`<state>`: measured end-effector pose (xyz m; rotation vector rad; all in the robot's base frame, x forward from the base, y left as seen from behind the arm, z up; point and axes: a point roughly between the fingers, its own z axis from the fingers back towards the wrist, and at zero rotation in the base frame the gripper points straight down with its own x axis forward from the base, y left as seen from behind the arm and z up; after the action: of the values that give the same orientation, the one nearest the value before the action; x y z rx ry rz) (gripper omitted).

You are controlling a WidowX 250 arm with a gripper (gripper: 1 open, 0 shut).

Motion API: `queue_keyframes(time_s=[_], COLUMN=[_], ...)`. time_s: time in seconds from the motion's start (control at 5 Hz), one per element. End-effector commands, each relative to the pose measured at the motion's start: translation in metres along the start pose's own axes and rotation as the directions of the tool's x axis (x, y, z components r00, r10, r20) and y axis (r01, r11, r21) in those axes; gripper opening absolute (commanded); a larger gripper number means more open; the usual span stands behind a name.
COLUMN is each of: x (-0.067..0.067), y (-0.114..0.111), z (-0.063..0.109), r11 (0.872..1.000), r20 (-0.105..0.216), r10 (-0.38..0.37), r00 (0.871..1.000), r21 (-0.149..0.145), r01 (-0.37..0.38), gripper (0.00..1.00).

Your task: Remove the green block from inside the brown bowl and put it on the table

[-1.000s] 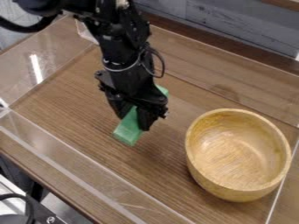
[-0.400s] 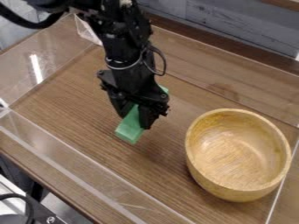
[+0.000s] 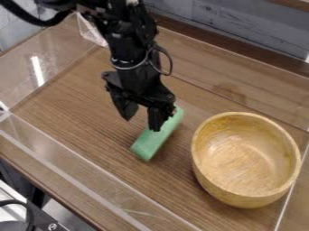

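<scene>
Wood-grain tabletop (image 3: 75, 104) spreads under everything, with clear acrylic walls along its edges. Nearest, at the right, sits the brown bowl (image 3: 245, 161). The green block (image 3: 157, 135) lies flat on the wood just beside the bowl's left side, outside it. Above the block's far part, the black gripper (image 3: 143, 117) hangs with its jaws parted, released.

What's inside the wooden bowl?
Nothing shows inside the brown bowl; its interior is in view, none of it covered. The green block lies outside, on the table.
</scene>
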<state>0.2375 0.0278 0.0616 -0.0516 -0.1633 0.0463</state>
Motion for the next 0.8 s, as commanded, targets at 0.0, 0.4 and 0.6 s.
queue_keyframes(time_s=[0.0,0.4,0.6], x=[0.016,0.02,0.022], y=[0.003,-0.009,-0.013], z=[0.012,0.011,0.011], r11=[1.0,1.0,1.0], r20=[0.051,0.054,0.056], r10=[0.0,-0.006,-0.008], r00=[0.999,0.999,0.998], r21=[-0.001,-0.021,-0.03], r01=[0.0,0.007,0.009], gripper=[1.0,1.0,1.0])
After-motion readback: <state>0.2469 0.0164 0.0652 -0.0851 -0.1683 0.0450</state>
